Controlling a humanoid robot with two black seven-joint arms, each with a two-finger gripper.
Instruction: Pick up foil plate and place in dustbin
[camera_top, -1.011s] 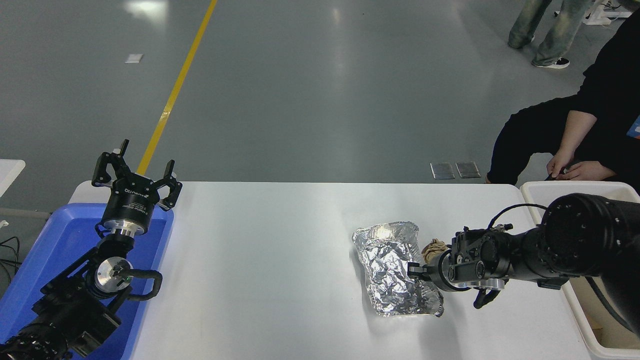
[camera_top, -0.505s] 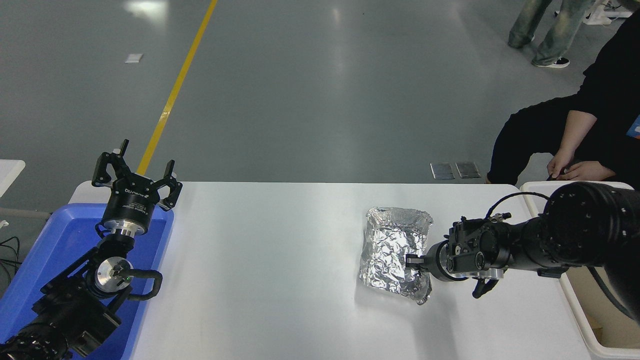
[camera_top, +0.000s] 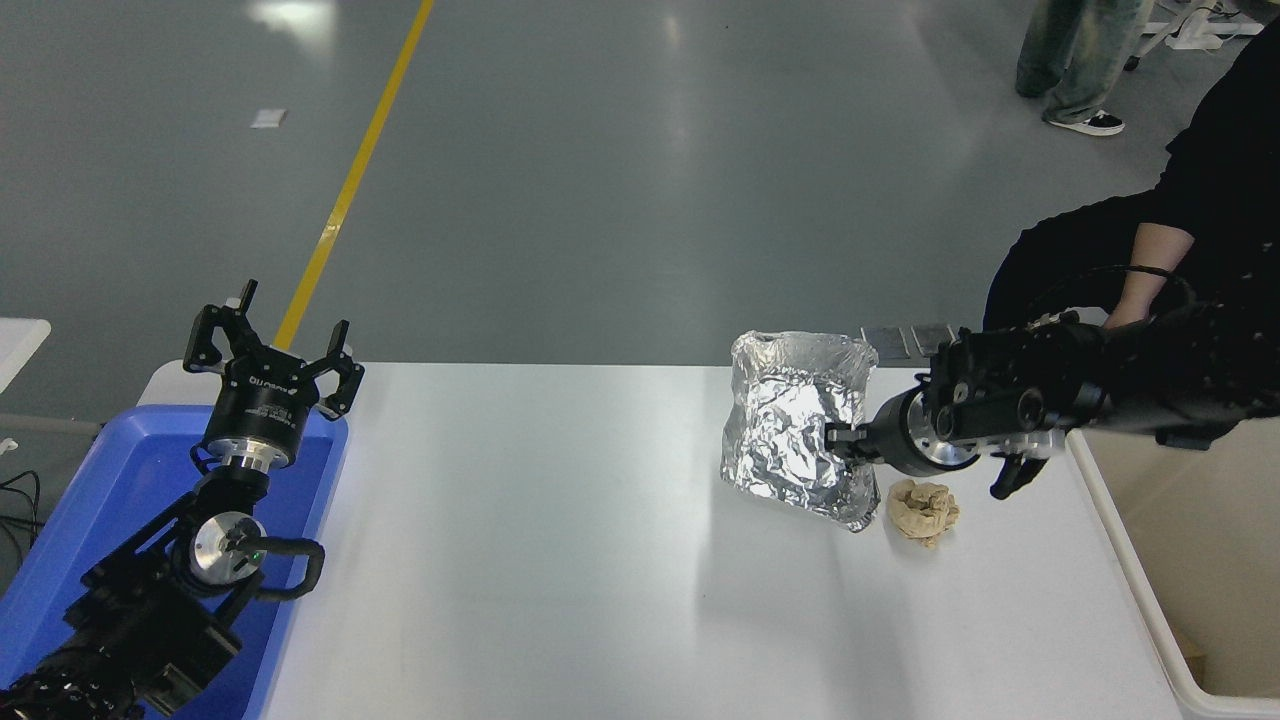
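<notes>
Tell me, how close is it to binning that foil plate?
Done: the right end effector has gripped the foil plate and raised it off the table. In hand: carrying it. Left: moving it over the dustbin and letting go.

Right gripper (camera_top: 838, 437) clamps foil plate (camera_top: 795, 425).
Plate hangs clear of table (camera_top: 560, 520); paper wad (camera_top: 922, 508) beneath arm; dustbin (camera_top: 1130, 590) at right.

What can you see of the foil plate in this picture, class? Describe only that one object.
The foil plate is shiny, crumpled silver foil with a raised rim and rounded corners. It is tipped up on edge, its hollow side facing the camera, above the white table. The right claw is shut on its right edge. A tan paper wad lies just beside its lower right corner.
</notes>
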